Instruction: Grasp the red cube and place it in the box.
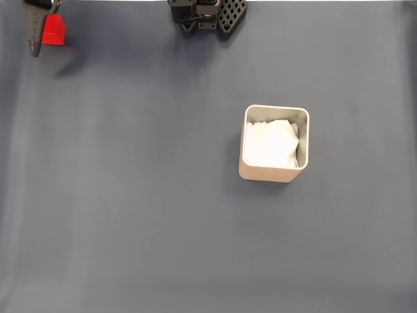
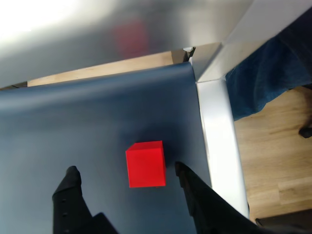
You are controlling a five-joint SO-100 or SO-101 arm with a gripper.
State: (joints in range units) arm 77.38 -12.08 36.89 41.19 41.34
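Roughly: dark blue-grey mat (image 1: 130, 215) covers table, largest thing in sight. Beige box (image 1: 274, 144) with white padding sits right of centre in fixed view, well apart from cube. Arm base (image 1: 207, 14) at far edge. Gripper (image 2: 124, 171) at far left corner, fingers spread, holding nothing. Red cube (image 2: 145, 164) rests on mat between fingertips in wrist view, slightly nearer right finger, not touching either. Judgement: closing in place should catch it; box lies right and nearer.

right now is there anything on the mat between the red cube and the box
No. In the fixed view, bare dark mat runs from the red cube at top left to the box.
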